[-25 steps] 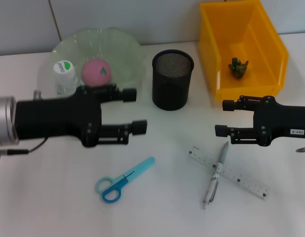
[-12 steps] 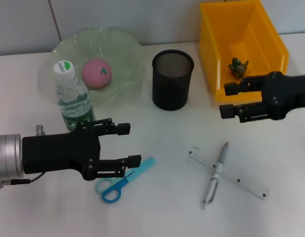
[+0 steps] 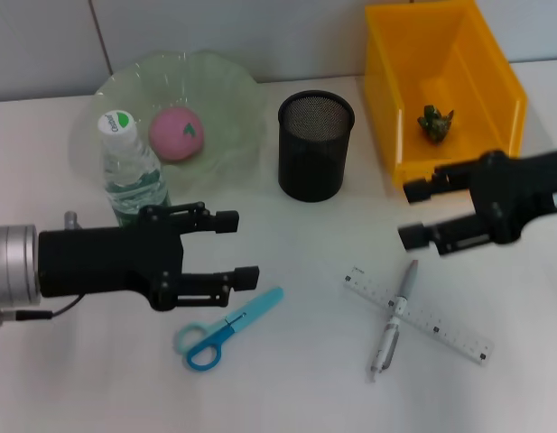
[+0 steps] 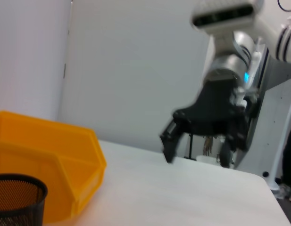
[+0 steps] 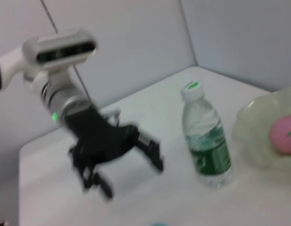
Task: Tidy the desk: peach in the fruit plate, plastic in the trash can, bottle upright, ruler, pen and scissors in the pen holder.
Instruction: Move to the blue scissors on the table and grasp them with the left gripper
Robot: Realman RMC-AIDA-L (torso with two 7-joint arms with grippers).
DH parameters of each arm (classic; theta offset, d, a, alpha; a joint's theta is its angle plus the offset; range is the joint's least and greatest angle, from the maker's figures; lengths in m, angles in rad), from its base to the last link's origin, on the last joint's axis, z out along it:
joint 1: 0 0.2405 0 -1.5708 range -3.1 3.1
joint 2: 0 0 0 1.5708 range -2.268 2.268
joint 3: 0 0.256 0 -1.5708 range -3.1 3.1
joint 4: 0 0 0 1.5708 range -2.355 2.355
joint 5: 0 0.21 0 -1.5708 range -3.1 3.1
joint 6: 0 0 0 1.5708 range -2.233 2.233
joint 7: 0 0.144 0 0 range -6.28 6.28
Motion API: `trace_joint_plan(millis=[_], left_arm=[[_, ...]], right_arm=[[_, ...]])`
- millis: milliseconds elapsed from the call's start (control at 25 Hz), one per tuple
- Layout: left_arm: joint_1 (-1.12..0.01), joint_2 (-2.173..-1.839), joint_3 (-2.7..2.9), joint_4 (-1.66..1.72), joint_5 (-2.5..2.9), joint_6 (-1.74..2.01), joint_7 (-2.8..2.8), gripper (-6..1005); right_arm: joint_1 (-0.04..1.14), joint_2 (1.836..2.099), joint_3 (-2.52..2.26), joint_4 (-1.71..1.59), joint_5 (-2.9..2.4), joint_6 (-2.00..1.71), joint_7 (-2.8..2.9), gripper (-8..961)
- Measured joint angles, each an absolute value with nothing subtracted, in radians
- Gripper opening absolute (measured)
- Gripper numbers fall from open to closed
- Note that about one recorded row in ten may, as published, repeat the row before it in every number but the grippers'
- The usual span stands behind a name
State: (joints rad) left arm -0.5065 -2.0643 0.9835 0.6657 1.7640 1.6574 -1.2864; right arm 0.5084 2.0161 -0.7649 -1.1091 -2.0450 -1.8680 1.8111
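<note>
The pink peach [image 3: 176, 133] lies in the clear green fruit plate [image 3: 231, 88]. An upright water bottle [image 3: 126, 173] stands at the plate's near edge. My left gripper [image 3: 241, 248] hangs open just right of the bottle, above the blue scissors [image 3: 226, 327]. A grey pen [image 3: 394, 319] lies across the clear ruler [image 3: 433, 324]. My right gripper [image 3: 411, 215] is open, between the pen and the yellow trash can [image 3: 385, 99], which holds green plastic [image 3: 435, 122]. The black mesh pen holder [image 3: 315, 144] stands at centre. The right wrist view shows the bottle [image 5: 206, 141], peach [image 5: 284, 134] and left gripper [image 5: 132, 176].
The left wrist view shows the yellow bin [image 4: 46, 162], the pen holder [image 4: 17, 198] and the right gripper [image 4: 196, 147] over bare white table. A grey wall closes the far side of the desk.
The left gripper came away from the bottle toward the near side and now sits slightly farther back again. The right gripper went toward the bin, then returned nearer the pen.
</note>
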Motion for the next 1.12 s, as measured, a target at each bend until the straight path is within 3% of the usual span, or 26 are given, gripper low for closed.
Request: trace_joint_plan(millis=[400, 680, 760, 1120], left_arm=[[-0.646, -2.064, 1.166, 1.040, 2.018, 1.660, -1.924, 793], [-0.724, -2.067, 1.272, 1.156, 2.151, 1.661, -2.144, 792], [-0.833, -2.076, 1.446, 1.267, 2.322, 1.661, -2.392, 792], [-0.994, -2.080, 1.523, 1.237, 2.414, 1.663, -2.647, 791]], right_arm=[[0.393, 2.034, -0.743, -1.003, -2.053, -1.821, 1.428, 762], [0.420, 2.009, -0.751, -0.899, -2.059, -1.759, 1.365, 762], [0.428, 2.006, -0.752, -0.895, -2.067, -1.749, 1.364, 762], [0.457, 2.001, -0.750, -0.892, -2.093, -1.741, 1.363, 762]])
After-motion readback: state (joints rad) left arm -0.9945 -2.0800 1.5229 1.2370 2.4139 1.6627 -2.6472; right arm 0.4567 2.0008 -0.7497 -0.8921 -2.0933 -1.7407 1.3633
